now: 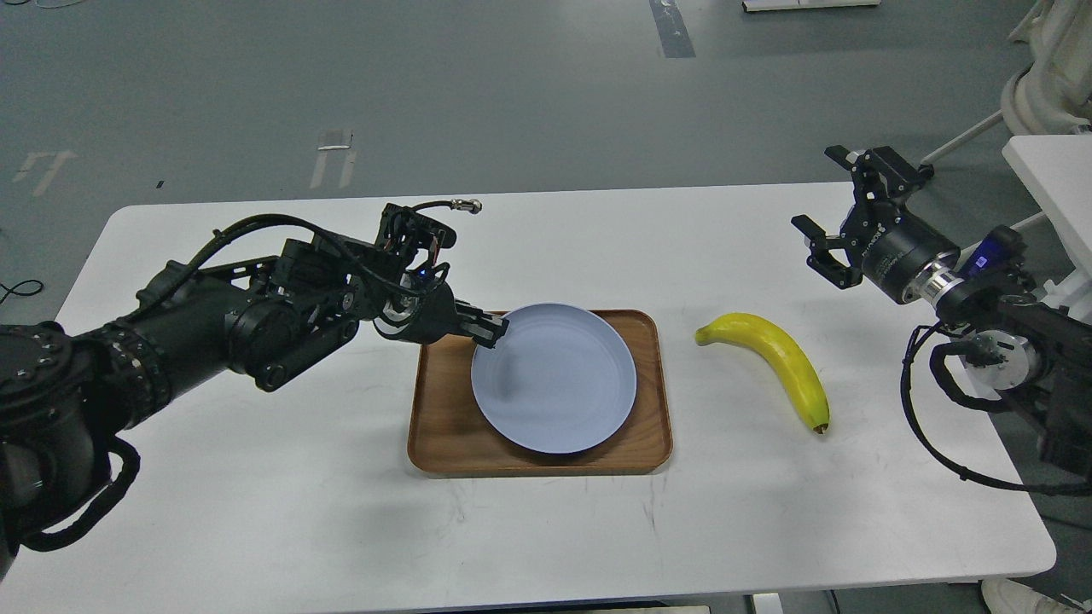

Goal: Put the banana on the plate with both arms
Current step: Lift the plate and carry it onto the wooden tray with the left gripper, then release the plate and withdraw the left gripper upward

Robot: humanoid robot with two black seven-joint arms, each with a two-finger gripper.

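The pale blue-lavender plate (554, 379) lies on the brown wooden tray (435, 426) in the middle of the white table. My left gripper (492, 330) is shut on the plate's upper-left rim. The yellow banana (781, 358) lies on the table right of the tray, its dark tip toward the front. My right gripper (832, 213) is open and empty, held in the air above the table's right end, behind and to the right of the banana.
The white table (256, 477) has bare surface to the left of and in front of the tray. Another white surface (1054, 170) and a white chair base (1041, 94) stand at the far right, beyond my right arm.
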